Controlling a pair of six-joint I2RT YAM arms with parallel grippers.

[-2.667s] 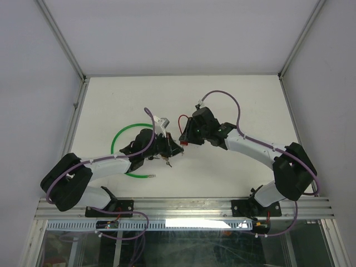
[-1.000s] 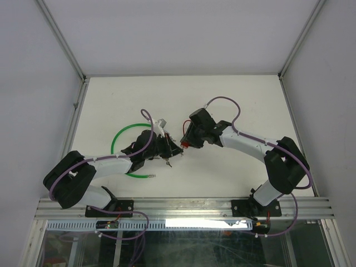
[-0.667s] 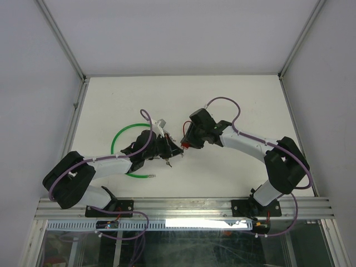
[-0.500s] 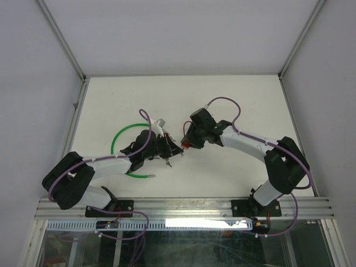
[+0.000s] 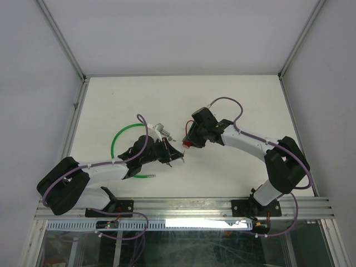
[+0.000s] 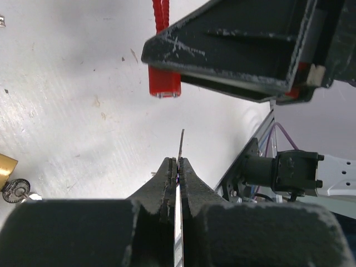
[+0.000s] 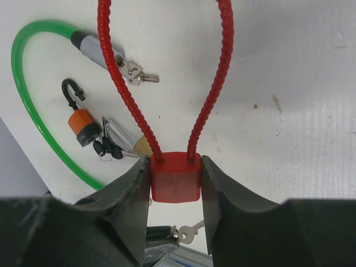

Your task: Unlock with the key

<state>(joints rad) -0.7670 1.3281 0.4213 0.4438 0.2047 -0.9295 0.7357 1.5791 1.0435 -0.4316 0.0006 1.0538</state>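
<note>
My right gripper is shut on the red lock, gripping its body from both sides, with the red cable loop reaching away over the table. In the top view the lock hangs near the table's middle. My left gripper is shut on the key, whose thin blade shows edge-on past the fingertips. The blade points toward the lock's underside and stands a short way from it. From the right wrist the key shows just below the lock.
A green cable lock with a grey end and small keys curves at the left. Inside it lie an orange padlock and a brass padlock with black-headed keys. White walls and metal rails bound the table.
My left arm has drawn back toward the near edge, taking the key slightly away from the lock. The right gripper has edged a little to the right.
</note>
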